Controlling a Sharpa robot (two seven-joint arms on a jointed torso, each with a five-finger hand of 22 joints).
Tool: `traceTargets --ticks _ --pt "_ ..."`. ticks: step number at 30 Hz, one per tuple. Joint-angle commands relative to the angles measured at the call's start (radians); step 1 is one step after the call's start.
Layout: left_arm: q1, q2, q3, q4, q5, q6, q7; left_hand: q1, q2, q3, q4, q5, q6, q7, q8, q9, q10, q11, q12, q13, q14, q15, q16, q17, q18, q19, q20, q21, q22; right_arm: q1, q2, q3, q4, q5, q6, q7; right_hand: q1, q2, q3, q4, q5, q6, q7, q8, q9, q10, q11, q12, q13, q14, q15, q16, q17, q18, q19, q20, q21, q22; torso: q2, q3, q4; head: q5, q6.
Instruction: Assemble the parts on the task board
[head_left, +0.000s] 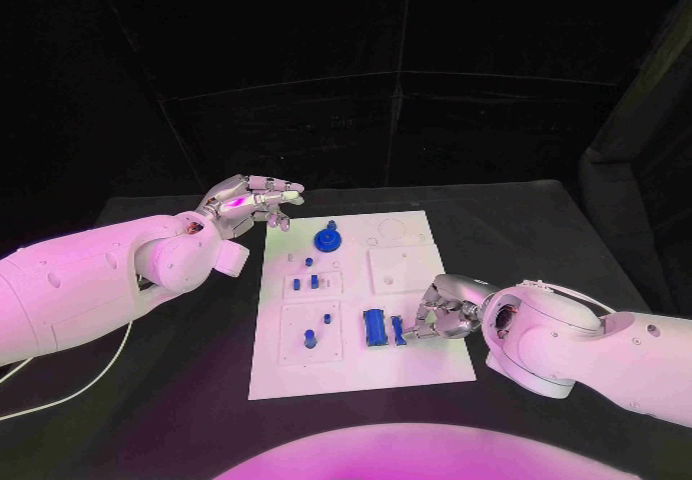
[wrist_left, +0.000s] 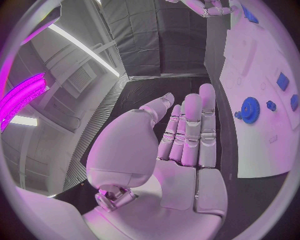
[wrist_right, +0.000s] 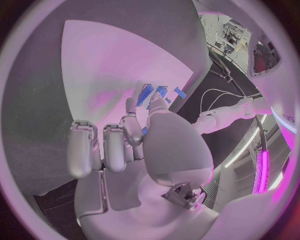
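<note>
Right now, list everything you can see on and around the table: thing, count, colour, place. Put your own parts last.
Table: one, black, under everything.
Task board: one, white plate, middle of the table, with raised square panels.
Gear: one, blue, far end of the board, near the left hand.
Small parts: several, blue, on the board's left column of panels; exact count hard to tell.
Cylinder parts: two, blue, lying side by side on the board's near half, just by the right hand.
Cable: one, pale, on the table under the left arm.
Left hand: one, silver, held off the board's far left corner, fingers extended, holding nothing.
Right hand: one, silver, at the board's right edge, fingers curled toward the cylinder parts; whether it grips one is unclear.
</note>
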Motion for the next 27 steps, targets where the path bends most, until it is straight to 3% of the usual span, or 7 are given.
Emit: traceTargets --ticks 1,13,27 --pt "0.001 0.002 0.001 0.000 -0.005 0.011 0.006 -0.003 0.007 -0.004 0.000 -0.002 -0.007 0.002 0.006 0.001 -0.007 -0.002 0.002 -0.002 -0.006 0.001 0.002 -0.001 0.014 0.000 0.007 -0.006 -0.002 0.001 0.000 0.000 -0.002 0.001 0.047 0.028 0.009 0.002 -0.002 -0.005 -0.006 -0.006 -0.002 0.003 0.001 -0.007 0.001 -0.005 -0.001 0.063 -0.003 -0.003 0.046 -0.012 0.005 0.001 -0.004 0.040 0.002 -0.0002 0.0016 -0.001 0.001" --pt "0.001 0.000 0.001 0.002 -0.005 0.010 0.006 -0.003 0.008 -0.005 0.001 -0.001 -0.009 0.002 0.007 0.001 -0.008 -0.002 0.003 -0.002 -0.006 0.002 0.003 -0.001 0.014 0.000 0.007 -0.007 -0.002 0.001 0.029 0.000 -0.024 0.000 0.069 0.017 0.013 0.007 -0.002 -0.005 -0.009 -0.005 -0.003 0.004 0.002 -0.006 0.001 -0.003 0.000 0.063 -0.003 -0.003 0.046 -0.012 0.005 0.002 -0.004 0.040 0.004 -0.0008 0.0019 0.001 -0.003" --pt "0.001 -0.001 0.001 0.004 -0.005 0.009 0.005 -0.003 0.008 -0.005 0.001 -0.001 -0.009 0.002 0.007 0.001 -0.008 -0.002 0.003 -0.002 -0.006 0.002 0.003 -0.001 0.014 0.000 0.007 -0.007 -0.002 0.001 0.077 0.000 -0.071 -0.029 0.079 -0.022 0.034 0.030 -0.002 -0.013 0.003 0.000 -0.005 0.009 0.008 -0.002 -0.001 0.003 0.006 0.064 -0.004 -0.001 0.049 -0.013 0.007 0.001 -0.002 0.044 0.003 0.0000 0.0027 0.002 -0.009"
